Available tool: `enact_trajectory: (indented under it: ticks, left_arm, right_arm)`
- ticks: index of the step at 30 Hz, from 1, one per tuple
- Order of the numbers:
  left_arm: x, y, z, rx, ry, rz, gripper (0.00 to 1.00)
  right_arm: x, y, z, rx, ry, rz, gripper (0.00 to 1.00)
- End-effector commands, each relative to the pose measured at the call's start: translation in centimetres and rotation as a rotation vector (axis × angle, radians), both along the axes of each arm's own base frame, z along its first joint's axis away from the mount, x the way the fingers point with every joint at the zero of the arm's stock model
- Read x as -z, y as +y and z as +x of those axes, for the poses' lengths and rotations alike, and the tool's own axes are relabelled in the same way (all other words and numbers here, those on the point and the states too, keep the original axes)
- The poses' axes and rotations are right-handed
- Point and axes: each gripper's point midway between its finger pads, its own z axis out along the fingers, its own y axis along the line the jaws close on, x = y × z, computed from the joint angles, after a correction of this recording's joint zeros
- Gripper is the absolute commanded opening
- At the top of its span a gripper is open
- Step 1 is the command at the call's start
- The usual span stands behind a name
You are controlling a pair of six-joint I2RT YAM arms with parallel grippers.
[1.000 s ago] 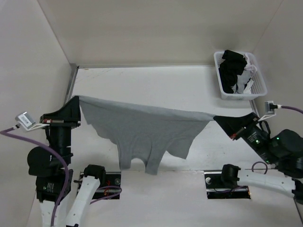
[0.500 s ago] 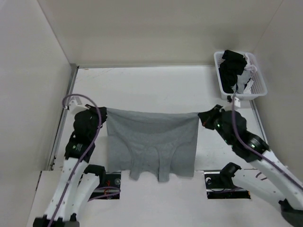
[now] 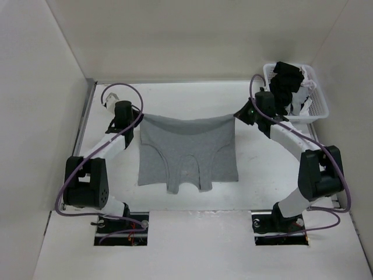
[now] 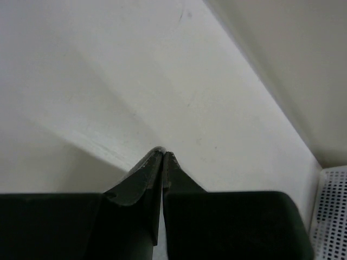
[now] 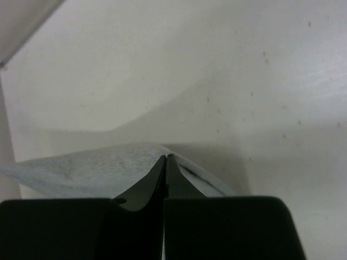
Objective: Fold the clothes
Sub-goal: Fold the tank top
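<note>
You have the heather-grey knit tank top spread between both arms on the white table, its far edge lifted and its strap end lying flat toward the bases. Your left gripper is pressed together on the far left corner. Your right gripper pinches the far right corner, near the white perforated plastic basket of black garments.

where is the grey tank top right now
In the top view the grey tank top sits mid-table, its far edge held between the left gripper and the right gripper, the white basket beyond its right side.
</note>
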Motion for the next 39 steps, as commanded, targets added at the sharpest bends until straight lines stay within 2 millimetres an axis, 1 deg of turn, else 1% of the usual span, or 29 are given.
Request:
enact_trajectory:
  ticks: [1,3,5,7,10,15,20,22,24,27,28,32,35,37,39]
  left_arm:
    - [-7.9,-0.4,2.9,0.005,-0.236,-0.061,0.0]
    - [-8.4,-0.4,1.6,0.005,-0.25,-0.057,0.0]
    - [-8.2,-0.4,0.0,0.006,-0.252,-0.065,0.0]
    - [-7.6,-0.4,-2.1,0.005,-0.25,-0.079,0.0]
    - [-6.6,0.2,-5.1,0.001,-0.238,-0.094,0.0]
    - [-5.4,0.9,-10.3,0.008,-0.236,-0.116,0.01]
    - [-4.8,1.3,-14.8,0.021,-0.238,-0.127,0.01]
    - [-4.6,1.3,-16.2,0.029,-0.238,-0.133,0.01]
    - [-3.9,1.3,-17.6,0.037,-0.221,-0.141,0.01]
    - [-1.5,0.8,-19.8,0.052,-0.148,-0.158,0.01]
    - [-0.9,0.7,-20.3,0.052,-0.131,-0.158,0.01]
    - [2.2,1.2,-22.3,0.021,-0.008,-0.134,0.01]
    - [2.4,0.5,-23.2,0.025,0.032,-0.132,0.02]
    - [2.0,1.4,-24.0,-0.015,0.04,-0.091,0.05]
    - [0.9,2.5,-24.4,-0.065,0.006,-0.053,0.11]
  right_arm:
    - [-5.5,0.2,3.2,-0.022,-0.175,0.041,0.0]
    - [-5.5,-0.1,2.3,-0.016,-0.176,0.036,0.0]
    - [-5.1,-0.5,0.8,-0.006,-0.175,0.038,0.0]
    - [-4.7,-0.9,-1.0,0.007,-0.179,0.042,0.01]
    - [-3.9,-1.0,-4.1,0.007,-0.181,0.06,0.01]
    - [-2.7,0.0,-9.7,-0.026,-0.191,0.066,0.02]
    - [-0.1,0.5,-14.7,-0.054,-0.146,0.061,0.02]
    - [1.3,0.7,-16.5,-0.067,-0.109,0.058,0.02]
    - [2.6,1.0,-18.0,-0.068,-0.074,0.066,0.02]
    - [4.5,0.6,-19.5,-0.044,-0.022,0.068,0.01]
    - [5.0,0.3,-19.9,-0.028,-0.003,0.068,0.01]
    - [6.3,0.0,-20.4,0.001,0.05,0.072,0.01]
    - [7.0,-0.8,-20.2,0.033,0.082,0.053,0.01]
    - [7.2,-1.2,-20.1,0.053,0.087,0.051,0.01]
    - [7.3,-1.5,-20.1,0.063,0.092,0.055,0.03]
